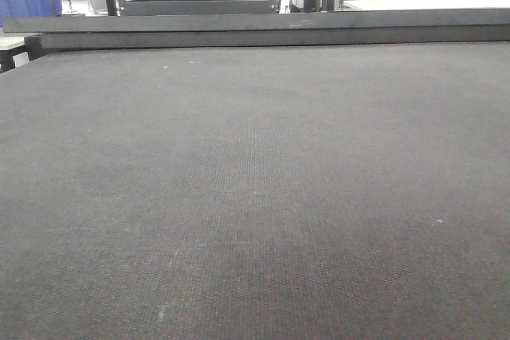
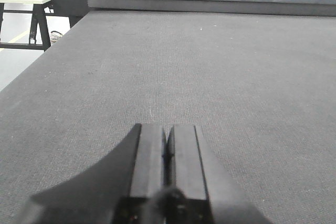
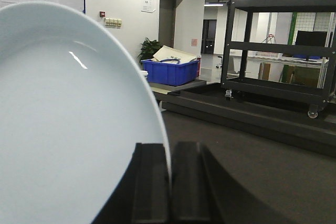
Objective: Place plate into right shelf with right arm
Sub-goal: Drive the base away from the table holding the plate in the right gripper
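Dark grey matting covers the table. The right gripper is clamped on the rim of the plate, which stands on edge, its face turned left. Behind the plate, a blue crate holds what may be cardboard. The left gripper is pressed together, empty.

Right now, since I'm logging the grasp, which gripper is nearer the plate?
Right. The right gripper has its fingers clamped on the rim of the plate; the left gripper is shut over bare mat, no plate in its view.
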`<state>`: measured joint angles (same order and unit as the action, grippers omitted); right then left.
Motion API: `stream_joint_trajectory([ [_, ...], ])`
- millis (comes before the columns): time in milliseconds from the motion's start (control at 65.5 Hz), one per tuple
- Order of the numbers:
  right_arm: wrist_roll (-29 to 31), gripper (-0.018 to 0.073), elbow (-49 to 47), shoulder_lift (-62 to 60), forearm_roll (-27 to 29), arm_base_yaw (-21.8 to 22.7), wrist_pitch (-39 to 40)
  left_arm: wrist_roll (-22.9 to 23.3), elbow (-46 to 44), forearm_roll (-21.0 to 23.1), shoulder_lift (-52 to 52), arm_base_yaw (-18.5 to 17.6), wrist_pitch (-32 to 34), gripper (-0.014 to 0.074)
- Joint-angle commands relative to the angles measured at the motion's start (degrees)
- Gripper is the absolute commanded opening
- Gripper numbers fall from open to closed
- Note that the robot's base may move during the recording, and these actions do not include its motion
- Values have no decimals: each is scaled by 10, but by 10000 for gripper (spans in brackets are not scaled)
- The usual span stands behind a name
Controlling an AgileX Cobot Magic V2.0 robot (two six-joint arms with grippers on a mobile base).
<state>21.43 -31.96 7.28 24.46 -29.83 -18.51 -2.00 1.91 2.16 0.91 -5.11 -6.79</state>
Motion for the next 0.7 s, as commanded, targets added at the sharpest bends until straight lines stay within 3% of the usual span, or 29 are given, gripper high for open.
stream_joint_trajectory([
  [0, -2, 62, -15, 7, 11, 3, 56, 2, 5, 2, 4, -3, 49, -47],
  [686, -2, 62, -15, 7, 11, 2, 56, 2, 5, 2, 4, -3, 49, -47],
])
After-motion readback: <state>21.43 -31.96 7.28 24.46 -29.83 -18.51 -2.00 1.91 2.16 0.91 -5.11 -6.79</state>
